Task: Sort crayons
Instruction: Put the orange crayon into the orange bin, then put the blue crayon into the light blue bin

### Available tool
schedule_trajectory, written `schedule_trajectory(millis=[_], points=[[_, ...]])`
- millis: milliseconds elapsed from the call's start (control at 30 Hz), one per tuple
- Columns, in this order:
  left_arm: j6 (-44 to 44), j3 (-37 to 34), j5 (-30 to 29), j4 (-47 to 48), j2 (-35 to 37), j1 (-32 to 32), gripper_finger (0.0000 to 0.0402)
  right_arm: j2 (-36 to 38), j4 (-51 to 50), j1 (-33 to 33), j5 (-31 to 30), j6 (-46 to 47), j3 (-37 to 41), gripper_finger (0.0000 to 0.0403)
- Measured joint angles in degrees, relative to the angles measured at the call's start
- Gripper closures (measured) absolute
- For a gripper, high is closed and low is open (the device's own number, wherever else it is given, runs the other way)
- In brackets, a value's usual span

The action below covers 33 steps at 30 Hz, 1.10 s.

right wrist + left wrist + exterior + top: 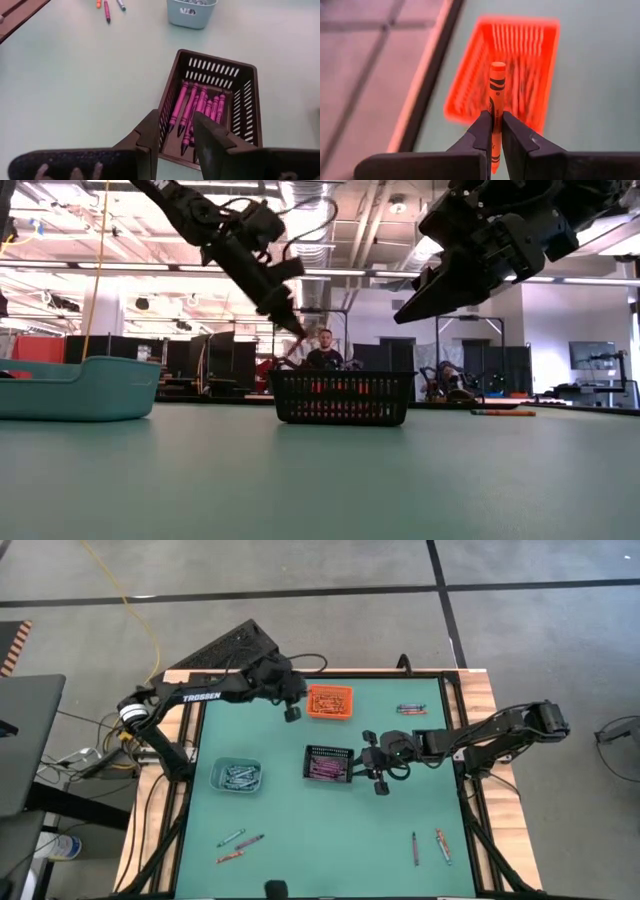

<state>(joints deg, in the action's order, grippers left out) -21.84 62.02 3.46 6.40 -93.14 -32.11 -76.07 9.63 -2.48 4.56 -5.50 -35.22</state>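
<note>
In the left wrist view your left gripper (492, 131) sits at the bottom centre of the frame, its fingers pinched tight on an orange crayon (495, 92) that stands up between them. Just beyond it, in the upper middle, is the orange bin (540, 70), with open green table (600, 75) to its right and the table's dark edge running down the left.

Your right gripper (172, 131) hangs with its fingers parted and nothing between them, above the near wall of the black bin (247, 100), where purple crayons (192, 110) lie side by side. Past it, at the top of that frame, is the teal bin (190, 15).

From overhead, loose crayons lie at the lower left (238, 845), at the lower right (432, 845) and in the upper right (410, 709) of the table. The lower middle of the green top is free room between those groups.
</note>
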Motion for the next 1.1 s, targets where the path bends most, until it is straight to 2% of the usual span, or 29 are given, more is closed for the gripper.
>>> schedule_trajectory(millis=[200, 367, 500, 733, 1100], points=[[-1.6, 0.0, -0.3, -10.2, -0.5, 2.3, 0.0388, 0.0, 1.1, 0.0, -0.1, -0.4, 0.0, 0.0292], [-0.6, 1.3, 1.7, -16.1, -6.3, 2.6, 0.0388, 0.0, 3.6, 0.1, -0.2, -0.7, -0.1, 0.0291], [-0.6, 4.8, 0.3, -14.0, -9.9, 2.8, 0.0388, 0.0, 2.9, 0.3, -0.2, 0.0, -0.1, 0.0291], [0.1, 8.4, -0.5, -8.0, -12.2, 2.9, 0.0385, 0.0, 1.5, 0.4, -0.2, 1.0, -0.1, 0.0291], [-1.4, 8.5, -2.7, -6.6, -11.9, 4.5, 0.0304, 0.0, 1.4, 1.0, -0.2, 3.1, -0.1, 0.0291]])
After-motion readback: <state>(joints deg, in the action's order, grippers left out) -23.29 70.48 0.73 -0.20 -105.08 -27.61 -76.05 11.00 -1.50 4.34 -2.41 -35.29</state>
